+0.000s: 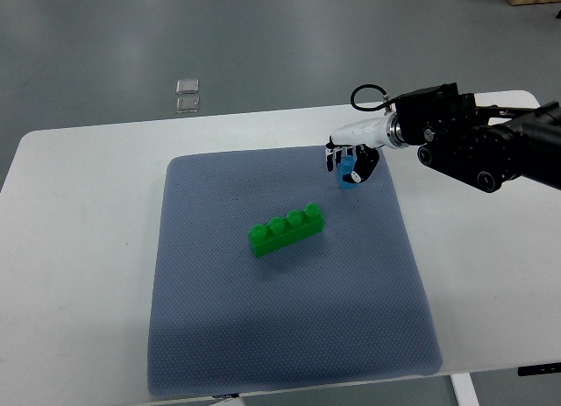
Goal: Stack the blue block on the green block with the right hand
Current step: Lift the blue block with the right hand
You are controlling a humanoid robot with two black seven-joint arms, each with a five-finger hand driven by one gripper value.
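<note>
A long green block (286, 227) with a row of studs lies near the middle of the blue-grey mat (289, 336). At the mat's far right edge my right hand (352, 161) has its black-and-white fingers curled around a small blue block (348, 174), of which only part shows below the fingers. The hand and blue block are up and to the right of the green block, well apart from it. Whether the blue block still touches the mat I cannot tell. The left arm does not show.
The mat lies on a white table (79, 248). The right arm's black forearm (491, 147) stretches in over the table's far right corner. Two small clear squares (187, 95) lie on the grey floor beyond the table's back edge.
</note>
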